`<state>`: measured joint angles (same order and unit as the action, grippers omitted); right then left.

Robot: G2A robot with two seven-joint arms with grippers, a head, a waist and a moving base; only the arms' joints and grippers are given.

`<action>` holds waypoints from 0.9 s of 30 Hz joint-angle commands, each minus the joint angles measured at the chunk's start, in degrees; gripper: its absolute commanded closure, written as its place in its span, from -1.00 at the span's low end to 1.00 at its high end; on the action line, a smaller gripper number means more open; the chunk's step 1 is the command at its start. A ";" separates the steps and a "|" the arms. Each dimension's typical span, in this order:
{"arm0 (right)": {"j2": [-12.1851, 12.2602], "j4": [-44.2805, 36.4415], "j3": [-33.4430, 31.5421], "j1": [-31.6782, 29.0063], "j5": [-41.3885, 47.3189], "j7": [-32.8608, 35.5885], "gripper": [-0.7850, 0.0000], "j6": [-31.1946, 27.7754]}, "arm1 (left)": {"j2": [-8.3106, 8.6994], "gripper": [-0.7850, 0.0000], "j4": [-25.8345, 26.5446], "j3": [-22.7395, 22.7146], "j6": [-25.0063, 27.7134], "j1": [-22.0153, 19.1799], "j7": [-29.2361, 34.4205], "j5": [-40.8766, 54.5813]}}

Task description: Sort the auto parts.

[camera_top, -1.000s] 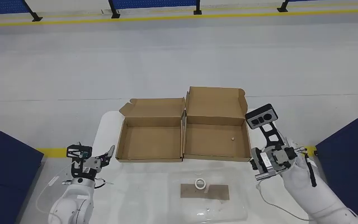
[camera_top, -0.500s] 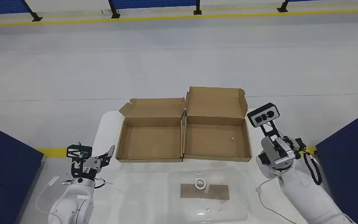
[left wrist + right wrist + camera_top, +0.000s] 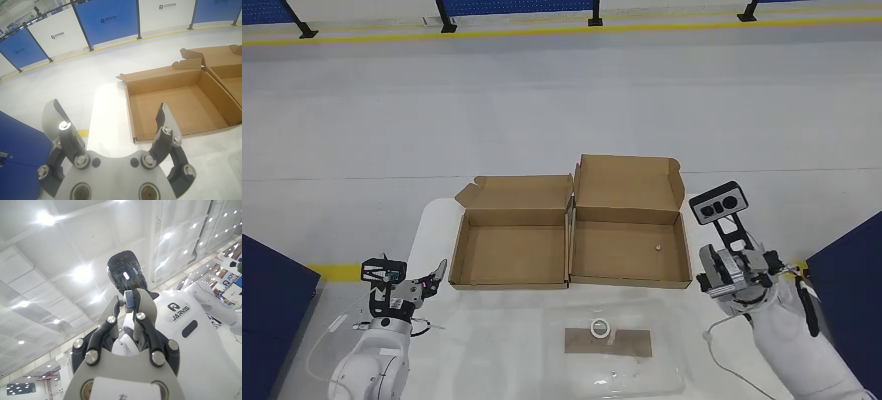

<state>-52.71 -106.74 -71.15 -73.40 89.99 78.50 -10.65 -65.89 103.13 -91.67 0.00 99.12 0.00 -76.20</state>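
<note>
The left end effector (image 3: 109,108) is held over the left edge of the counter (image 3: 492,330), its fingers spread wide. Just ahead of it and to its right lies the left box (image 3: 510,255), an open cardboard tray with its lid folded back. Touching that box's right side is the right box (image 3: 612,250), likewise open. One small tan piece (image 3: 657,243) lies on its floor, near the wall closest to the right end effector. Between the two end effectors and nearer the robot than both boxes, a white ring (image 3: 600,327) rests on a brown cardboard strip (image 3: 627,343). A clear tray (image 3: 642,378) lies around the strip, reaching past it on all sides. The right end effector (image 3: 128,298) is positioned beside the right box's outer wall and turned upward. Its fingers pinch a small grey part (image 3: 130,301) at their tips, and the part is held up off the counter.
</note>
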 commanded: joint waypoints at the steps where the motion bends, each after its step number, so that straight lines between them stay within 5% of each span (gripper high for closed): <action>1: -0.16 -0.18 -0.63 -0.38 -0.83 -0.40 1.00 0.23 | 0.00 -1.00 0.00 0.00 0.00 0.00 0.00 0.00; 27: -1.93 -2.22 -3.71 -2.48 -1.78 -2.38 1.00 -1.55 | 0.00 -1.00 0.00 0.00 0.00 0.00 0.00 0.00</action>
<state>-54.52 -108.79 -74.35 -75.74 88.73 76.17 -11.22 -65.89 103.13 -91.67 0.00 99.12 0.00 -76.20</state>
